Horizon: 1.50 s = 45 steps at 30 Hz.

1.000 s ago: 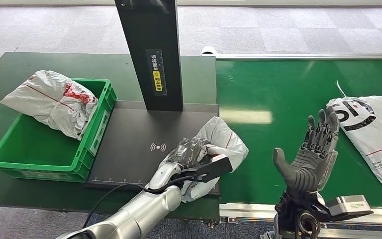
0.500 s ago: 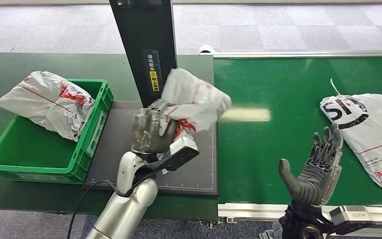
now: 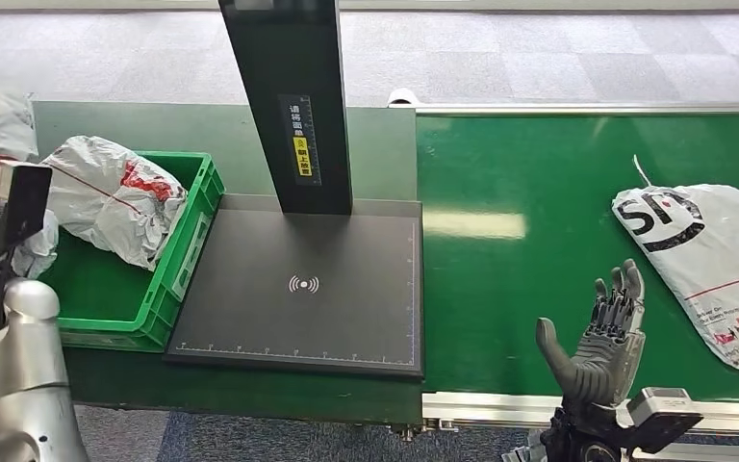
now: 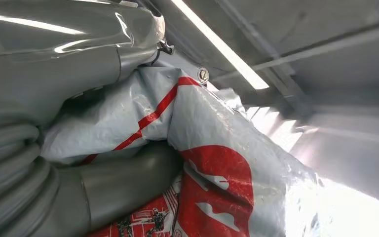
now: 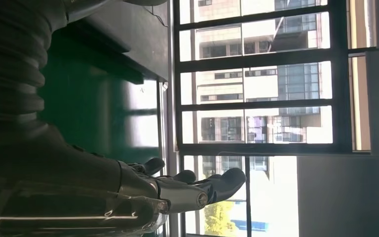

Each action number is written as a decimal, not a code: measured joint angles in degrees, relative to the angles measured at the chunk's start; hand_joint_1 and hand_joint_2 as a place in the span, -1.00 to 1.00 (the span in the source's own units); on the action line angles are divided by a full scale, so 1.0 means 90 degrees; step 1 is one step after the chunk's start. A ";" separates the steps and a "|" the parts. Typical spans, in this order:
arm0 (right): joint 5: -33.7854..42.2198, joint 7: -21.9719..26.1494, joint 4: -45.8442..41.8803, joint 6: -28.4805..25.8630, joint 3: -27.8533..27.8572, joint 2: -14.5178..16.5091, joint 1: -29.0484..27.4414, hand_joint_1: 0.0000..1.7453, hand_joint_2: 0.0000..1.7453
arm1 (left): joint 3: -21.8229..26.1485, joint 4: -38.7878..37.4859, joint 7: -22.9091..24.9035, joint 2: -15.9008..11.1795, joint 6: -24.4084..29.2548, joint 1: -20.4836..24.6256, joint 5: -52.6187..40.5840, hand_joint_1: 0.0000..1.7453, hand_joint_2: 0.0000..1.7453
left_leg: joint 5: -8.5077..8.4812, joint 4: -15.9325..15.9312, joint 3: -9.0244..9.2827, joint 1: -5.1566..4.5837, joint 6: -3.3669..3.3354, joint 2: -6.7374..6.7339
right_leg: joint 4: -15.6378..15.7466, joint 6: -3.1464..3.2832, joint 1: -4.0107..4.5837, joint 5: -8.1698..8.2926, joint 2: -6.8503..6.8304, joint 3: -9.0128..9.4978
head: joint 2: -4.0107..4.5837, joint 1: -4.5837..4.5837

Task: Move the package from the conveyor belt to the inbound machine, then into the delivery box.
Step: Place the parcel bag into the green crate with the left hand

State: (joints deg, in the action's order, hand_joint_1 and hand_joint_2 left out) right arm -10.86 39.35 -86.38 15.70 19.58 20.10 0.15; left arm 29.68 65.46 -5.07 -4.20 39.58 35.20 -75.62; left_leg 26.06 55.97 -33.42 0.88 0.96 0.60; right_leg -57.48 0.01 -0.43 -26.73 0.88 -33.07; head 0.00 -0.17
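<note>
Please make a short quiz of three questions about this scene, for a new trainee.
1. True or false: the scanner pad has a package lying on it.
2. Which hand holds a package: A) left hand B) right hand?
3. Fill in: the package on the conveyor belt lies near its ____ end, seen from the head view.

Key: 1 false; 2 A, it grips the red and white package; 3 right, where the white package rests.

Scanner post (image 3: pixel 293 106) blocks; bin (image 3: pixel 168 279) perhaps half free.
</note>
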 joint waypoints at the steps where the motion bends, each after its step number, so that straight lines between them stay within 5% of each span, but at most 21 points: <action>1: -0.0008 0.0000 0.0073 0.0018 -0.0005 -0.0002 0.0044 -1.00 1.00 | 0.0135 -0.0540 0.0326 -0.0160 0.0001 0.0244 -0.0391 1.00 1.00 | -0.0002 0.0000 0.0000 0.0000 0.0000 0.0000 | -0.0001 0.0001 0.0000 0.0003 0.0000 0.0002 | 0.0000 0.0001; 4: -0.0023 0.0000 0.0242 0.0047 -0.0041 -0.0004 0.0142 -1.00 1.00 | 0.0386 -0.1831 0.0935 -0.0474 0.0001 0.0753 -0.1098 1.00 1.00 | -0.0004 0.0003 -0.0002 -0.0001 0.0000 0.0001 | -0.0002 0.0001 -0.0001 0.0008 0.0001 0.0003 | 0.0000 0.0002; 9: -0.0058 -0.0012 0.0413 0.0075 -0.0083 -0.0004 0.0244 -1.00 1.00 | 0.0603 -0.3148 0.1202 -0.0706 -0.0204 0.1228 -0.1340 1.00 1.00 | -0.0001 0.0006 -0.0012 -0.0003 0.0000 0.0002 | 0.0002 0.0000 -0.0004 0.0008 0.0000 -0.0007 | 0.0000 0.0002; 14: -0.0124 -0.0051 0.0577 0.0121 -0.0090 -0.0004 0.0393 -1.00 1.00 | 0.0989 -0.4076 0.0547 -0.0667 -0.1386 0.1563 -0.0738 1.00 1.00 | 0.0001 0.0005 -0.0012 -0.0004 0.0000 0.0004 | 0.0005 0.0000 -0.0005 0.0007 -0.0002 -0.0007 | 0.0000 0.0001; 21: -0.0163 -0.0056 0.0917 0.0121 -0.0087 -0.0011 0.0604 -1.00 1.00 | 0.1294 -0.4707 -0.0118 -0.0339 -0.2664 0.1649 -0.0618 1.00 1.00 | -0.0002 0.0005 -0.0006 -0.0004 -0.0001 0.0006 | 0.0004 0.0000 -0.0005 0.0009 -0.0005 0.0002 | 0.0000 0.0002; 33: -0.0128 -0.0062 0.1280 0.0118 -0.0016 -0.0066 0.0721 -1.00 1.00 | 0.1371 -0.5043 -0.0075 -0.0040 -0.2764 0.1620 -0.0793 1.00 1.00 | -0.0001 0.0005 -0.0008 -0.0004 -0.0001 0.0011 | 0.0004 0.0000 -0.0005 0.0008 -0.0009 0.0001 | 0.0000 0.0002; 34: -0.0127 -0.0063 0.1294 0.0118 -0.0009 -0.0070 0.0722 -1.00 1.00 | 0.1372 -0.5052 -0.0075 -0.0035 -0.2765 0.1620 -0.0793 0.74 1.00 | -0.0001 0.0005 -0.0008 -0.0004 -0.0001 0.0011 | 0.0004 0.0000 -0.0005 0.0008 -0.0009 0.0002 | 0.0000 0.0001; 37: -0.0125 -0.0063 0.1333 0.0116 0.0014 -0.0074 0.0723 -1.00 1.00 | 0.1374 -0.5073 -0.0074 -0.0029 -0.2758 0.1619 -0.0792 -0.75 1.00 | -0.0002 0.0006 -0.0007 -0.0004 -0.0002 0.0011 | 0.0004 -0.0001 -0.0005 0.0008 -0.0009 0.0003 | 0.0000 0.0001; 38: -0.0121 -0.0062 0.1345 0.0115 0.0020 -0.0075 0.0723 -1.00 1.00 | 0.1374 -0.5077 -0.0076 -0.0026 -0.2733 0.1618 -0.0785 -1.00 1.00 | -0.0002 0.0006 -0.0007 -0.0004 -0.0002 0.0011 | 0.0004 -0.0001 -0.0005 0.0008 -0.0009 0.0003 | 0.0000 0.0002; 41: -0.0100 -0.0060 0.1377 0.0101 0.0035 -0.0087 0.0719 -1.00 1.00 | 0.1395 -0.5083 -0.0237 -0.0003 -0.2492 0.1611 -0.0603 -1.00 1.00 | -0.0002 0.0006 -0.0006 -0.0004 -0.0002 0.0011 | 0.0004 -0.0001 -0.0005 0.0008 -0.0009 0.0003 | 0.0000 0.0001; 45: -0.0089 -0.0054 0.1396 0.0049 0.0061 -0.0109 0.0686 -1.00 1.00 | 0.1546 -0.5037 -0.1171 0.0025 -0.1702 0.1668 0.0231 -1.00 -1.00 | -0.0002 0.0006 -0.0006 -0.0004 -0.0001 0.0008 | 0.0004 0.0000 -0.0004 0.0009 -0.0007 0.0000 | 0.0000 0.0001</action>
State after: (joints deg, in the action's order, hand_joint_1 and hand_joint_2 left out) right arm -11.66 38.86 -73.82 16.14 20.14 19.11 6.33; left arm 43.59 20.13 -15.61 -3.98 24.26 50.21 -73.54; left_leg 26.04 56.03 -33.47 0.84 0.95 0.68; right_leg -57.44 0.01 -0.47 -26.65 0.82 -33.06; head 0.00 -0.17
